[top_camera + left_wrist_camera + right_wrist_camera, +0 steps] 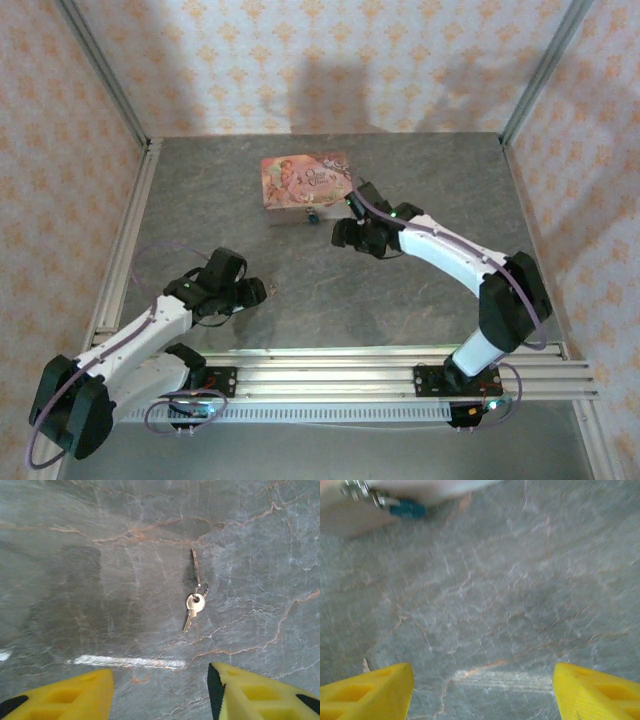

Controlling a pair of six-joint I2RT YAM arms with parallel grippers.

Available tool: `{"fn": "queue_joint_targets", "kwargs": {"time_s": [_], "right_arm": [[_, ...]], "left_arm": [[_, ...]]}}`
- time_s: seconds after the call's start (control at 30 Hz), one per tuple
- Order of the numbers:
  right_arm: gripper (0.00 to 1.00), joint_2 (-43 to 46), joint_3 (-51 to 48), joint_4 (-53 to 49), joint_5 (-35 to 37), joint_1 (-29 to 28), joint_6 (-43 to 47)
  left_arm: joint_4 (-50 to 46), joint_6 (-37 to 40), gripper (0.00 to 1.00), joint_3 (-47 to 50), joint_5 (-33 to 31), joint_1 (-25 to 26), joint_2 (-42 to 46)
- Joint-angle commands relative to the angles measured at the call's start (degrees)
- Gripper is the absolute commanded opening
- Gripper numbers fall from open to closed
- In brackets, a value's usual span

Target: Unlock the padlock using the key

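Left hand (159,674) is part open, nothing gripped. Key (193,611) lies flat on the desk (75,555) just ahead of it, ringed to a darker second key (195,565). Hand should be centred over the round head and closed low, blade left free. Right hand (482,672) is open and empty, near the padlock (408,509) at the floral box (300,178) front
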State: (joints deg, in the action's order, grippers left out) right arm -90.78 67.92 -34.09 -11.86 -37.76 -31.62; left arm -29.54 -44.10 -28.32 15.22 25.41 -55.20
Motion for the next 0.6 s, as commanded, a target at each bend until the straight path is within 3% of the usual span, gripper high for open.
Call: {"fn": "queue_joint_targets", "kwargs": {"time_s": [0.0,0.2,0.37,0.57], "right_arm": [[0.74,1.3,-2.8,3.5,1.5,-2.0,-2.2],[0.73,2.1,-6.4,5.9,2.2,-4.1,-4.3],[0.73,3.1,-8.0,6.1,2.5,-4.3,-5.0],[0.73,5.1,-10.2,5.3,4.2,-4.3,-5.4]], "left_arm": [[9.1,-4.1,0.51,0.4,1.3,0.7,-1.0],[14.0,-4.6,0.38,0.0,1.9,0.7,-6.1],[19.1,-4.4,0.35,-2.1,4.3,0.7,-14.8],[19.0,-3.4,0.29,-5.2,2.2,0.7,-20.3]]}}
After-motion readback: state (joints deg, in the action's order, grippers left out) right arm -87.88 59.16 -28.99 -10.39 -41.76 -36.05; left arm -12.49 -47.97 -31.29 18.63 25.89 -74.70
